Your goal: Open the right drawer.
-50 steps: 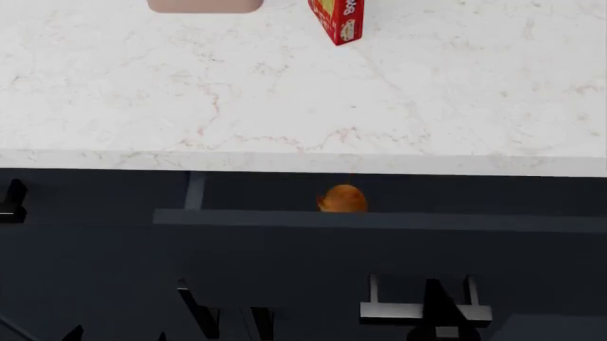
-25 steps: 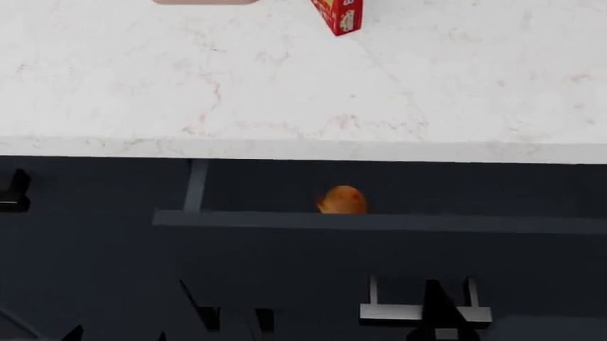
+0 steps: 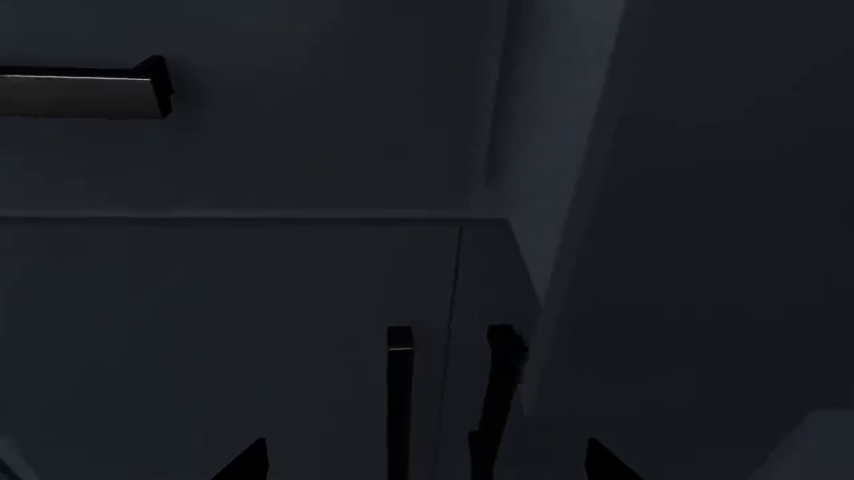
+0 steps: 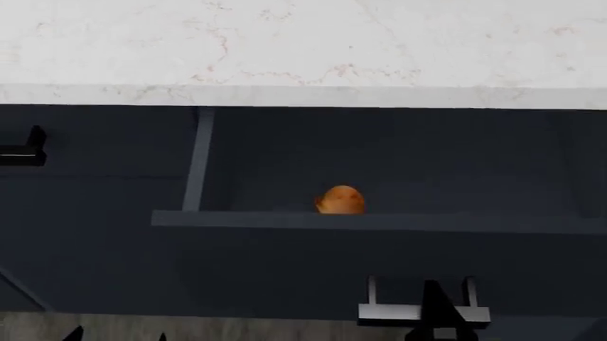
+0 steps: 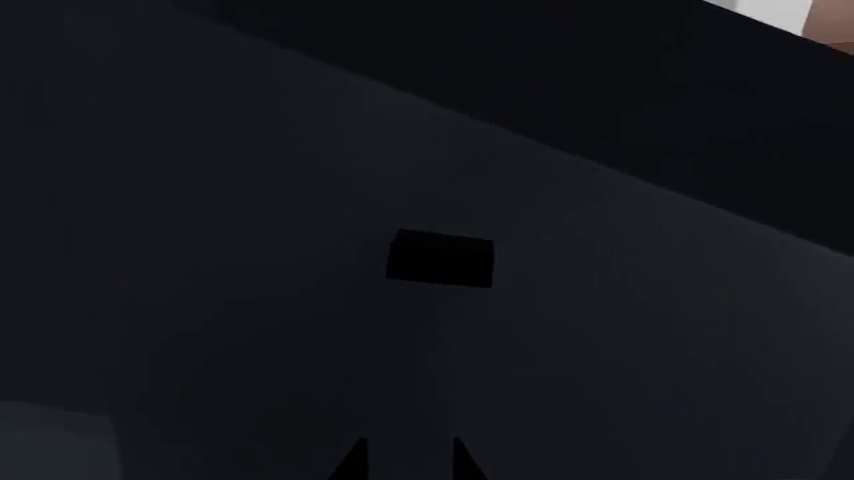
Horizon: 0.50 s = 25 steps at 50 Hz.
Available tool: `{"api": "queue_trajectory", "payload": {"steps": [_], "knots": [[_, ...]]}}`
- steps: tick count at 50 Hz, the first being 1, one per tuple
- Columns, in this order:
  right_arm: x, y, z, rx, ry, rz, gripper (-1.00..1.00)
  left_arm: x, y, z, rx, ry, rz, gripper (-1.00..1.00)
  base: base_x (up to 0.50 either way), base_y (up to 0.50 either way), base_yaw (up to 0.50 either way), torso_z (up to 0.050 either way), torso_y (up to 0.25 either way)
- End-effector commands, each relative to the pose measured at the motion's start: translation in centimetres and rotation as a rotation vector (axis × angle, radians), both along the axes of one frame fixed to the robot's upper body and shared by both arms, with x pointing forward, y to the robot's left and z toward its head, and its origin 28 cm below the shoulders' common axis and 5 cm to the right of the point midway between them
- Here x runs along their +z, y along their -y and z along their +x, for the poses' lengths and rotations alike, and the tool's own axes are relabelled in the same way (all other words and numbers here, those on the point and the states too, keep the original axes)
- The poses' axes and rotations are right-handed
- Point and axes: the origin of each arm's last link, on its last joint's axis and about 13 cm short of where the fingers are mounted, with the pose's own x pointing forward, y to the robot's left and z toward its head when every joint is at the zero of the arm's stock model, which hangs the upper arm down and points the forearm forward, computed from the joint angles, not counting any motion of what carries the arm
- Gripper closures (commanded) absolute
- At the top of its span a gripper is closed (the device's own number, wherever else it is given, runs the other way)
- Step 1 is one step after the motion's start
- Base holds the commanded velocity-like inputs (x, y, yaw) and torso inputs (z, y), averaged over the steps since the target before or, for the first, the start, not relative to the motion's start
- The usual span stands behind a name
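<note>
Right drawer (image 4: 379, 263): it stands pulled far out from under the white marbled countertop (image 4: 303, 42). Its dark navy inner box is open to the head view, and its flat front fills the lower middle of that view.

Drawer handle (image 4: 424, 311): a short horizontal bar on two posts, low on the drawer front, towards the right side.

Right gripper (image 4: 438, 312): a dark tip of it shows directly at the handle bar in the head view. In the right wrist view only two dark points (image 5: 404, 462) show close together in front of the navy front. The finger pads are not seen, so whether it pinches the bar cannot be told.

Left gripper (image 3: 424, 462): two dark tips stand well apart at the edge of the left wrist view, so the pincer is spread and holds nothing. It faces the lower cabinet doors.

Inside the drawer: one round orange object (image 4: 339, 200) lies just behind the front wall, near the middle.

Around: two vertical black handles (image 3: 398, 390) sit on the navy cabinet doors below. Another black bar handle (image 4: 23, 151) is on the neighbouring front at the left.

In the way: nothing stands between the drawer front and the robot.
</note>
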Motion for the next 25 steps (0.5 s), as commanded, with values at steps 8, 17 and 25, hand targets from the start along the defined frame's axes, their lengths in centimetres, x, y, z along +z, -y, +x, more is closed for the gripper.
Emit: {"api": "queue_trajectory", "payload": {"steps": [8,17,25], "knots": [[1.26,-2.15,-0.3,0.108,0.177,-0.101,1.0,0.01,-0.01,-0.04,0.0,0.001,0.001,-1.0,-0.2,0.0,0.0,0.0,0.001],[1.35,-2.04,-0.33,0.106,0.179,-0.1,1.0,0.04,0.0,-0.02,-0.001,0.002,0.0,-1.0,-0.2,0.0,0.0,0.001,0.001],[1.35,-2.07,-0.34,0.106,0.18,-0.097,1.0,0.03,-0.02,-0.05,0.0,0.001,-0.001,-1.0,-0.2,0.0,0.0,0.0,0.001]]}}
